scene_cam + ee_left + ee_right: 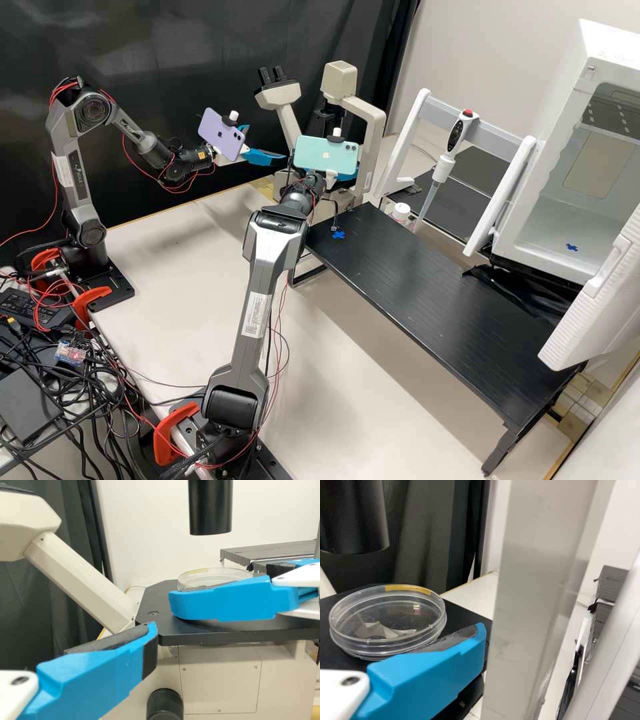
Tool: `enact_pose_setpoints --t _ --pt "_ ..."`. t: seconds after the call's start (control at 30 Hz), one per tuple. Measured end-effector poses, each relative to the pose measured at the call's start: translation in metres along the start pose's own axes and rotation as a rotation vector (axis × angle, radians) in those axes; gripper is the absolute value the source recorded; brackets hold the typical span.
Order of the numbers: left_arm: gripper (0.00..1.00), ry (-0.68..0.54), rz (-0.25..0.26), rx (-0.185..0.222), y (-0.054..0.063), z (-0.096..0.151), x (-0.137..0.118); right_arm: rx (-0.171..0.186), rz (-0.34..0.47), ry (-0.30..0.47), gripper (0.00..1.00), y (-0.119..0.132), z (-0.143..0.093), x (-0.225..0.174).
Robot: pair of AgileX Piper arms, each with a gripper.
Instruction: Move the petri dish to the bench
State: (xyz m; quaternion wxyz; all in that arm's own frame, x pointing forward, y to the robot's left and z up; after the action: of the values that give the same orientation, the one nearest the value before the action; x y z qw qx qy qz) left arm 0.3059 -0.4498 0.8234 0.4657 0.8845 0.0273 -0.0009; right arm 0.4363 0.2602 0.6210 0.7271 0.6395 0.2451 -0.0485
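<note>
Clear petri dish (387,622), yellow strip (407,587) on the rim, pale scraps showing through it, is on the black stage (155,600) of the microscope (377,143), below the black tube (210,507).

Right gripper (345,177), high view: at the microscope, behind its green phone (327,155). Fingers spread, one each side of the dish, seen from the left wrist view; can't tell if they touch it. In its own wrist view, one finger's dark pad (452,639) faces the dish.

Left gripper (267,143), high view: just left of the microscope, under a purple phone (222,135). Fingers spread, nothing between them.

Rest, high view: black slatted counter (433,300) runs from beside the microscope toward the lower right, blue cross (339,235) at the near-microscope end. Right of the microscope: small white jar (401,212), then pipette (438,177) upright in a white and grey stand (493,130). Farther right, white box (567,133), door (600,300) open, second blue cross (572,247) inside.
</note>
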Motion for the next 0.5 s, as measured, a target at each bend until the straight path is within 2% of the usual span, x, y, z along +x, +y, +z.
enact_pose_setpoints --t 0.17,0.5 --pt "1.0 0.0 0.0 0.0 0.0 0.0 0.0 -0.019 -0.004 -0.014 1.0 -0.008 0.007 0.0" --pt "1.0 0.0 0.0 0.0 0.0 0.0 0.0 -0.042 -0.015 0.001 1.0 -0.019 0.003 0.001"
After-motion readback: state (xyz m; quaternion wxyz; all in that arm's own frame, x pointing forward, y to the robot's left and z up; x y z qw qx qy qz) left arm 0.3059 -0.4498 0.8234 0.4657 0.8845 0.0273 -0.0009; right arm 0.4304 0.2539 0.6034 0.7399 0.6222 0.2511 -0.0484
